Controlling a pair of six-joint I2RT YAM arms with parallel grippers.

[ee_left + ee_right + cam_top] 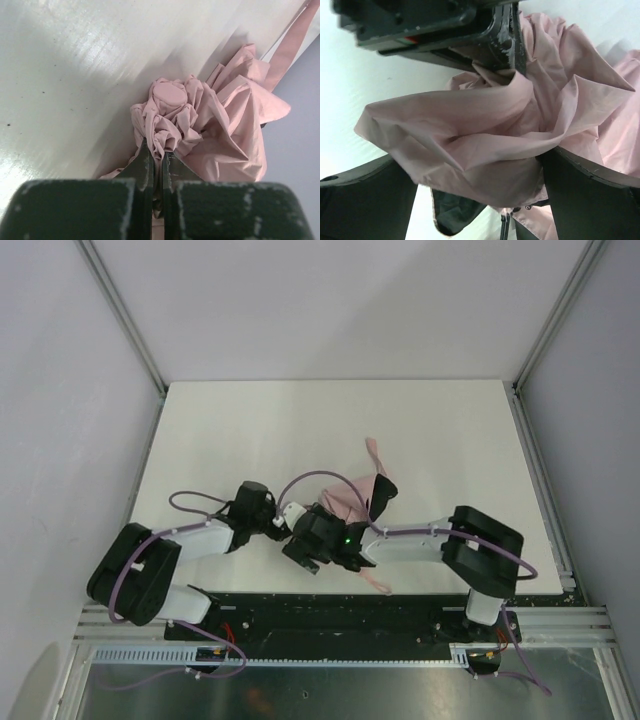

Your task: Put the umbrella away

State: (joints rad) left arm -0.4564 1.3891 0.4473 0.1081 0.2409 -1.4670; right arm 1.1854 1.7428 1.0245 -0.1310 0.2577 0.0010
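The umbrella [350,498] lay crumpled at the table's [250,430] near middle, its fabric pinched by the left gripper [160,156], jaws clamped tight, and bunched between the wide-spread jaws of the right gripper [480,185].

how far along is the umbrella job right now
Done: the umbrella is bunched up, not spread. In hand: the left gripper is shut on fabric by the cap; the right gripper is open around the canopy. Left: folds are loose and the strap hangs free, unfastened.
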